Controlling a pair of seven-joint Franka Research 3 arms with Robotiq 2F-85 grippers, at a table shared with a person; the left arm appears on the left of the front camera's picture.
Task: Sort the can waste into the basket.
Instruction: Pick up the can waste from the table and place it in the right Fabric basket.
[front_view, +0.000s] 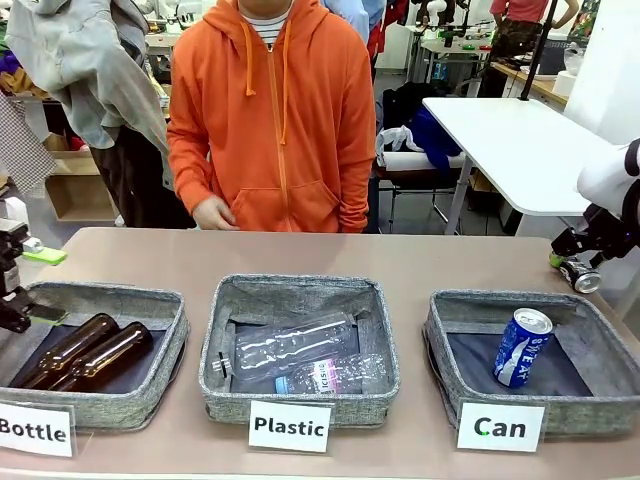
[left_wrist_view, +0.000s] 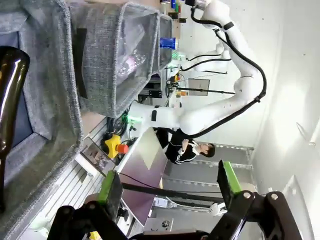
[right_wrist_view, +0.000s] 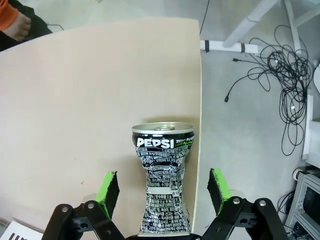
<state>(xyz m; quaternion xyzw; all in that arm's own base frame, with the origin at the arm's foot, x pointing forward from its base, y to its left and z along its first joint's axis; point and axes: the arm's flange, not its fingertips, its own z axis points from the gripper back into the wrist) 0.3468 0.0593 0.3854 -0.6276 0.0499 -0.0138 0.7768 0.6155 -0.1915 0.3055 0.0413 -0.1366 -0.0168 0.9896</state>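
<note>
A blue and white can (front_view: 521, 347) leans inside the grey basket (front_view: 530, 300) with the "Can" sign (front_view: 500, 427) at the front right. A dented black Pepsi can (right_wrist_view: 164, 175) with a silver top lies near the table's right edge, also seen as the black can (front_view: 579, 275) beyond that basket. My right gripper (right_wrist_view: 164, 187) is open around it, and both green pads stand clear of its sides. My left gripper (left_wrist_view: 167, 185) is open with nothing between its fingers, at the far left by the "Bottle" basket (front_view: 160, 300).
Two brown glass bottles (front_view: 85, 352) lie in the "Bottle" basket. Clear plastic bottles (front_view: 300, 350) lie in the middle "Plastic" basket (front_view: 300, 285). A person in an orange hoodie (front_view: 275, 110) stands at the far side. The table's right edge (right_wrist_view: 200, 125) runs beside the black can.
</note>
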